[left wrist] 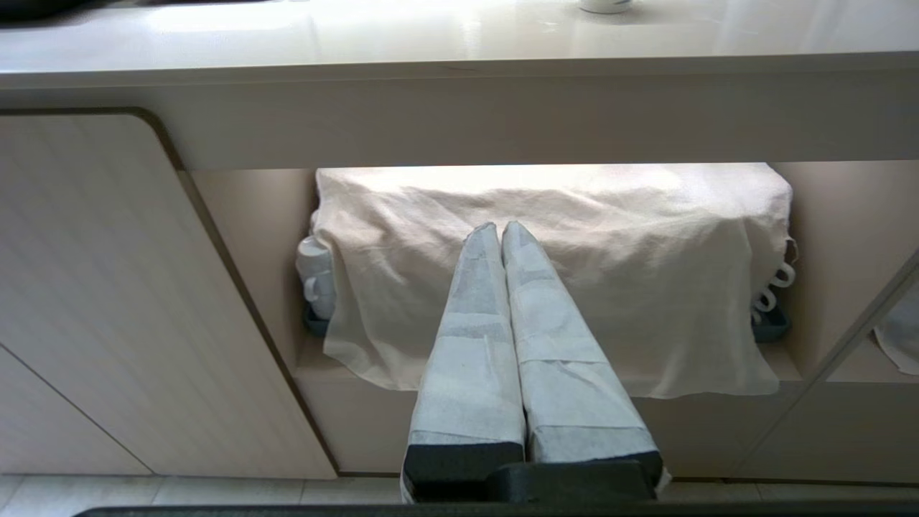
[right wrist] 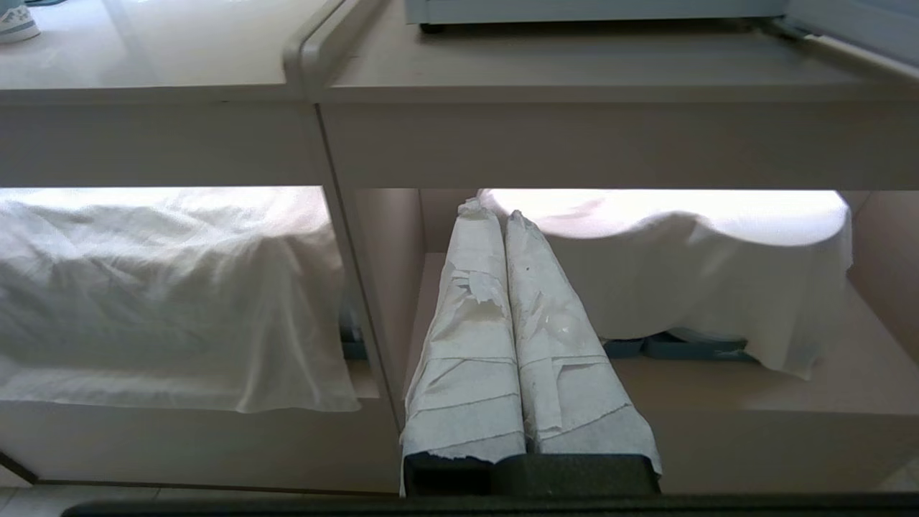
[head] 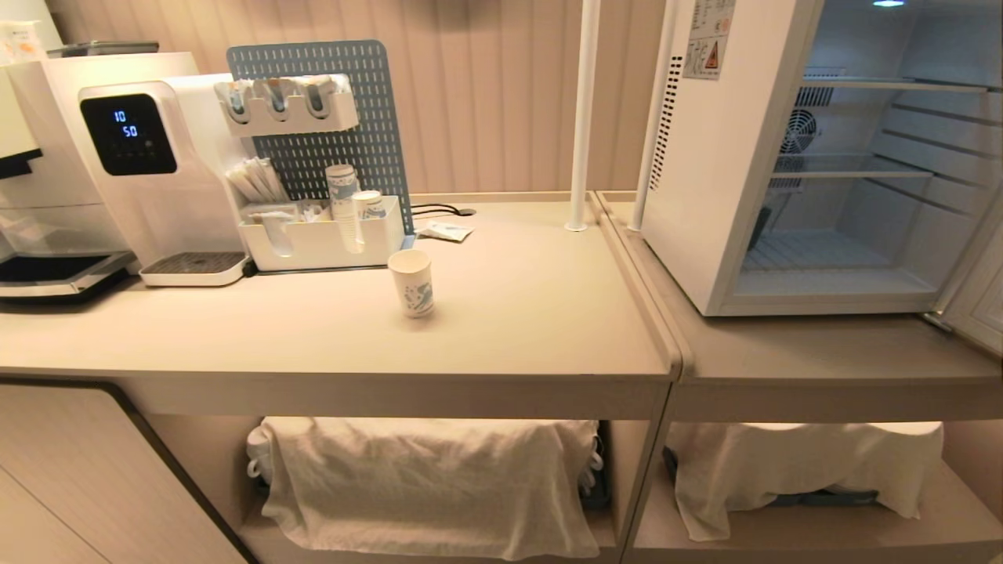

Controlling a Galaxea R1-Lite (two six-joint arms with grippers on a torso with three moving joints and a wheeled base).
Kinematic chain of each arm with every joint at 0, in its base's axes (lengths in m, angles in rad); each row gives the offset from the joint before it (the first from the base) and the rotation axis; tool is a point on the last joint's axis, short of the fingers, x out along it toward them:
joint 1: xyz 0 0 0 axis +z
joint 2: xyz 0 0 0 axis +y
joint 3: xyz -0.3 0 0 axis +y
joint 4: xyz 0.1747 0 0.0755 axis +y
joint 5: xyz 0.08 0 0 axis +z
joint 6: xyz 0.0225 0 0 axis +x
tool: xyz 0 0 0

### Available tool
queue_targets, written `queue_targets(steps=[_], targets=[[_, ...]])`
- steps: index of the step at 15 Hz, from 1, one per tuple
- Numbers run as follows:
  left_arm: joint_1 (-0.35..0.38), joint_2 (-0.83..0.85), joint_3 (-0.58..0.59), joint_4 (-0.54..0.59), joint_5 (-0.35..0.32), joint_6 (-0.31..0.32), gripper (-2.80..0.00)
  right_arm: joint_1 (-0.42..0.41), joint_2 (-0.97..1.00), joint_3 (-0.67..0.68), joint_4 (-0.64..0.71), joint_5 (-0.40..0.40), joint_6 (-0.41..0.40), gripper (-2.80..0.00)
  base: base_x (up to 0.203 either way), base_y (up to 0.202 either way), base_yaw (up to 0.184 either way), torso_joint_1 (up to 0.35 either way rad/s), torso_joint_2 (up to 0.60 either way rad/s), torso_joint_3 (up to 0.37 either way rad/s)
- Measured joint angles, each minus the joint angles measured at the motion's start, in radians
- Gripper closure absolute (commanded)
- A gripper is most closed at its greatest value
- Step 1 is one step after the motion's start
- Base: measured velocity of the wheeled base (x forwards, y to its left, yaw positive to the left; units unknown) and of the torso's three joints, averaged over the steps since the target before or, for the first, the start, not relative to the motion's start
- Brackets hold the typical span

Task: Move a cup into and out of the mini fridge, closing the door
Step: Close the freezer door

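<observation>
Cup (head: 411,282) stands upright on the bench (head: 533,313) in the head view, well apart from the fridge (head: 705,180) on the neighbouring bench to the right. The fridge stands open, a dark container inside at lower left, only an edge of its door (head: 975,301) showing at far right. Neither arm appears here.

In the left wrist view, the left gripper (left wrist: 500,230) hangs below the bench edge, facing a cloth (left wrist: 646,251) draped over the shelf, jaws pressed together and empty.

In the right wrist view, the right gripper (right wrist: 495,213) is moving likewise under the fridge's bench, jaws together, holding nothing.

The work is under way, I judge. To grasp well: raise an arm above the bench, spread the jaws wide, approach the cup from the side at mid-height, and close gently so the paper wall does not crush.
</observation>
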Motion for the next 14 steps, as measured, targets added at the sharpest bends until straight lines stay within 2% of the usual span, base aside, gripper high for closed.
queue_targets(steps=[11, 14], targets=[[0.000, 0.000, 0.000, 0.003, -0.001, -0.002, 0.00, 0.000, 0.000, 0.000, 0.000, -0.003, 0.003, 0.00, 0.000, -0.196, 0.001, 0.003, 0.00, 0.002], [0.000, 0.000, 0.001, 0.000, -0.001, -0.003, 0.00, 0.000, 0.000, 0.000, -0.001, -0.003, 0.003, 0.00, -0.082, -0.146, 0.000, 0.000, 0.00, 0.006]])
